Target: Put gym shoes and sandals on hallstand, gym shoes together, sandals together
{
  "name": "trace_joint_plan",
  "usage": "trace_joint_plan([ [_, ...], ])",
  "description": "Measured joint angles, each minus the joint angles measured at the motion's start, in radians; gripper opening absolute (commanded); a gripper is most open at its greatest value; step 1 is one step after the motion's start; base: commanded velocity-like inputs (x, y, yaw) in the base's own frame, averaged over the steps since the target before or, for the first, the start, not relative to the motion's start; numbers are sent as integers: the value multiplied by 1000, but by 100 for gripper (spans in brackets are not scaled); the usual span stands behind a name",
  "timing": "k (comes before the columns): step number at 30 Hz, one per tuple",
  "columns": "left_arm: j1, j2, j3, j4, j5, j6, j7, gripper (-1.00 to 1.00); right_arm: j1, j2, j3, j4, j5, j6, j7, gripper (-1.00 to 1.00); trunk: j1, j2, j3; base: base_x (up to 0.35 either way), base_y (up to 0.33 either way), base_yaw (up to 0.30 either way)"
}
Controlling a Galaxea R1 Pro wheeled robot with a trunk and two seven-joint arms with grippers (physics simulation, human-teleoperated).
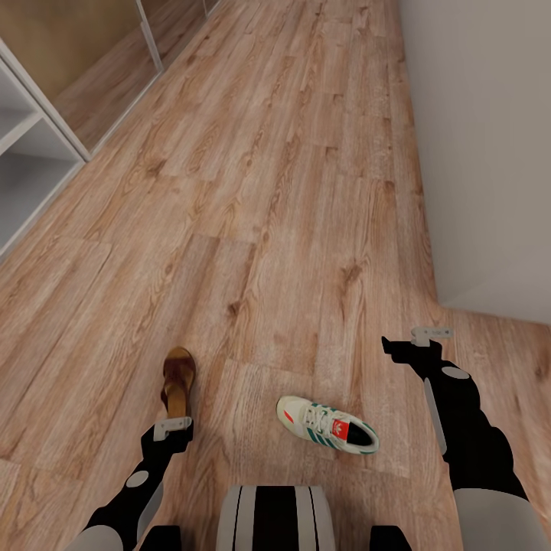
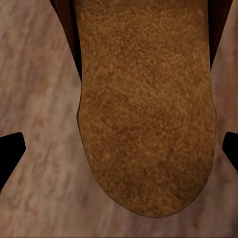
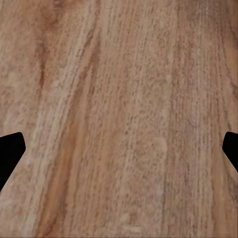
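One dark brown sandal (image 1: 178, 380) with a tan footbed lies on the corridor floor (image 1: 291, 191) near the front left. My left gripper (image 1: 174, 428) hangs just above its near end. In the left wrist view the sandal's footbed (image 2: 146, 99) sits between the wide-apart fingertips (image 2: 10, 153) and nothing is gripped. One cream gym shoe (image 1: 327, 425) with green stripes lies on its own to the right. My right gripper (image 1: 405, 350) is open over bare planks (image 3: 119, 99), right of and beyond the gym shoe. A white shelved unit (image 1: 30, 153) stands at the left edge; I cannot tell whether it is the hallstand.
A pale wall (image 1: 490, 153) runs along the right side, with its corner near my right arm. A framed glass panel (image 1: 84, 53) stands at the back left. Open wooden floor stretches ahead between the shelved unit and the wall.
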State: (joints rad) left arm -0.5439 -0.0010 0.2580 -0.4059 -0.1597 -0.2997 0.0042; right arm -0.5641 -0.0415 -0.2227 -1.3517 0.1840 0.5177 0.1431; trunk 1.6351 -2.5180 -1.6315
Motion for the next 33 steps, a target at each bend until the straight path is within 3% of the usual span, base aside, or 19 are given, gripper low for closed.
trace_joint_plan([
  [18,0,0,0,-7,0,-1,0,100,0,0,0,0,0,0,0,100,0,0,0,18,0,0],
  [19,0,0,1,-12,0,0,0,-100,0,0,0,0,0,0,0,100,0,0,0,0,0,0],
  [33,1,0,2,-35,6,-1,-1,-100,0,0,0,0,0,0,0,100,0,0,0,0,0,0],
])
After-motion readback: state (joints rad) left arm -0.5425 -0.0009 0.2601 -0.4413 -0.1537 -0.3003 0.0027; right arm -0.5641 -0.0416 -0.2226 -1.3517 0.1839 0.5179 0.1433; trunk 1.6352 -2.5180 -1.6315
